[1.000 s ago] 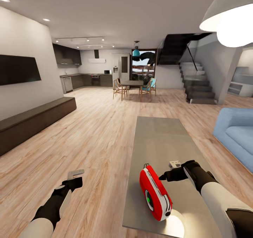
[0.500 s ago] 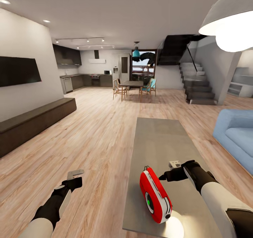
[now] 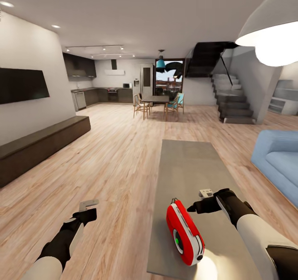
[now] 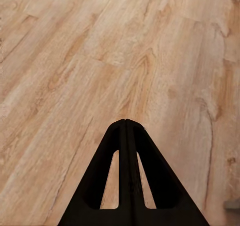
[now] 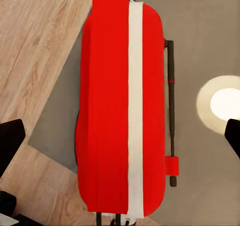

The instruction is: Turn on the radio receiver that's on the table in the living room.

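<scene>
Radio receiver (image 3: 184,232): stands on the near end of the coffee table (image 3: 190,164), close to the table's left edge, dial face turned toward the near corner.
Right gripper (image 3: 194,208): hovers just beside the radio's upper right side, not touching it. In the right wrist view the two fingers sit wide apart at the frame edges, released, with the red casing (image 5: 122,105) between them.
Left gripper (image 3: 89,205): held over the wooden floor (image 3: 111,155), well apart from the table; fingers (image 4: 125,151) pressed together, clenched on nothing.
Step in hand: judged to be the final approach to the radio's control.
Technique: press lightly. The body is narrow and upright, and a side push could tip it or slide it off the near left edge.
Edges: bare floor lies directly beyond that edge.
Open room: table top beyond the radio is free; the blue sofa (image 3: 277,160) bounds the right side.
</scene>
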You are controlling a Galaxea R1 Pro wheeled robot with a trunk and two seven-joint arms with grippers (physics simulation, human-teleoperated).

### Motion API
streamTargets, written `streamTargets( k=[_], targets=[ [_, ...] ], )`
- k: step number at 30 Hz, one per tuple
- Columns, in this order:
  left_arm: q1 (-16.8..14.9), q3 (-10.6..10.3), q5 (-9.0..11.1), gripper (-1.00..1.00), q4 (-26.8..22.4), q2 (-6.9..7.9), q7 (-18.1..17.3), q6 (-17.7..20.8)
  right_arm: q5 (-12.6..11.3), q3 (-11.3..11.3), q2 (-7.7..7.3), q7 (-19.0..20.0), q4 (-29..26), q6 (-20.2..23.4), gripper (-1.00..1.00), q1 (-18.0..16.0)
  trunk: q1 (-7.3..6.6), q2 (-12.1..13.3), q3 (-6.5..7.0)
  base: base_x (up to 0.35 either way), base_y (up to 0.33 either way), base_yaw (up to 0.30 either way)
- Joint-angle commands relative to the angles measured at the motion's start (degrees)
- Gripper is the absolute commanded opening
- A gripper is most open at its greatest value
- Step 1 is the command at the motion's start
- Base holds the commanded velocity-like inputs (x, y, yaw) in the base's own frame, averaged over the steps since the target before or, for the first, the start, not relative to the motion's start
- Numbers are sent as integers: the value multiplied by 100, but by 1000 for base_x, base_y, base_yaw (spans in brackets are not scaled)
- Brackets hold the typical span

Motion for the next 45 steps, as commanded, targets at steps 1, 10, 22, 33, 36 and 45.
streamTargets(
  k=[1,10,22,33,36,45],
  targets=[
    [0,0,0,-100,0,0,1,0,0,0,0,1,0,0,100,0,-23,42,18,0,242,0],
    [0,0,0,-100,15,-10,3,0,0,0,0,2,0,-1,100,0,-220,403,180,0,270,0],
    [0,0,0,-100,33,-9,3,0,0,0,0,-2,0,-9,100,0,-484,884,395,-124,241,0],
    [0,0,0,-100,34,-2,3,0,0,0,0,-1,0,-9,100,0,-725,1325,593,-240,184,0],
    [0,0,0,-100,34,0,2,0,0,0,0,-2,0,-9,100,0,-791,1445,647,-220,167,0],
    [0,0,0,-100,34,15,-8,-9,0,0,60,-2,0,-9,100,0,-835,1526,683,-54,54,0]
  ],
)
